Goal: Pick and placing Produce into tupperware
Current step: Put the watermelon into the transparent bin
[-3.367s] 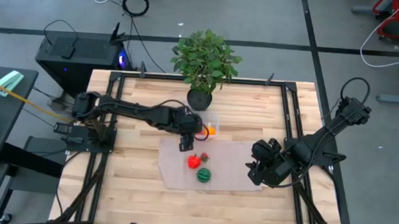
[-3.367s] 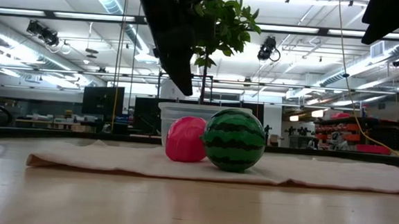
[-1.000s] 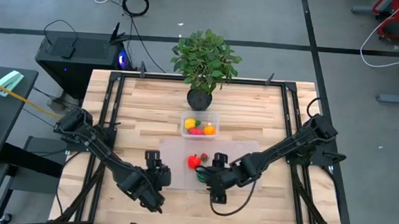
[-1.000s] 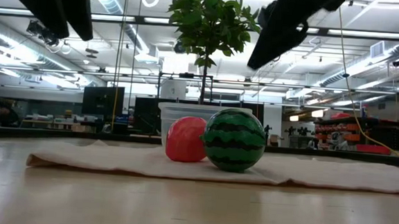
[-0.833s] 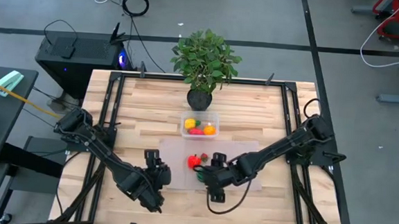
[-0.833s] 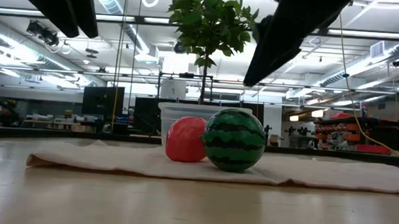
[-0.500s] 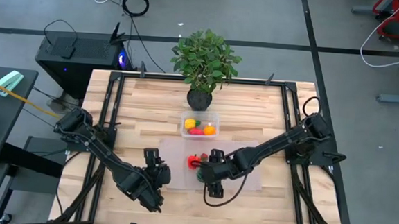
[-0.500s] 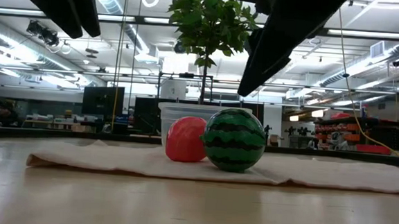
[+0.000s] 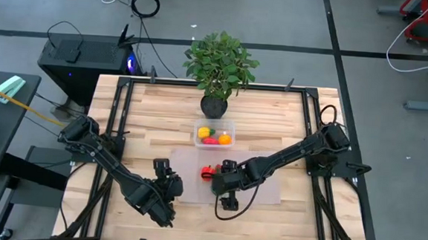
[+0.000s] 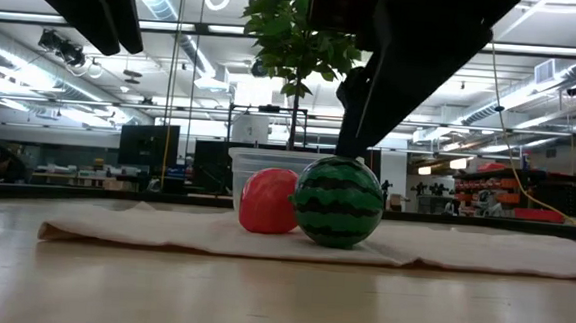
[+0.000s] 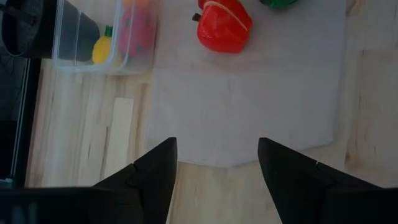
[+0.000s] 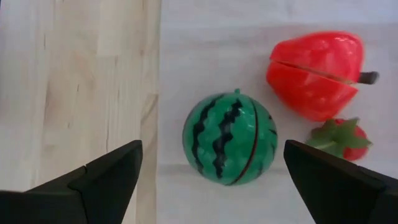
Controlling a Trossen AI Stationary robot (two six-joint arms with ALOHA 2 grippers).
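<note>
A green striped watermelon (image 12: 230,140) lies on the pale mat (image 12: 249,25), beside a red pepper (image 12: 317,65) and a small strawberry (image 12: 341,140). In the low view the watermelon (image 10: 338,201) rests on its underside next to the pepper (image 10: 269,200). My right gripper (image 12: 212,149) is open just above the watermelon, with a finger to either side of it; in the high view the gripper (image 9: 221,181) hides it. The clear tupperware (image 9: 196,126) holds yellow, pink-red and orange pieces. My left gripper (image 11: 214,180) is open and empty near the mat's near edge.
A potted leafy plant (image 9: 219,68) stands just behind the tupperware at the table's far edge. The mat (image 9: 270,175) lies at the table's middle. Black frame rails (image 9: 117,114) run along the table's left and right sides. Bare wood shows at the right.
My right gripper has moved toward the table's left edge and come down over the watermelon, opening wider. The watermelon and pepper have not moved.
</note>
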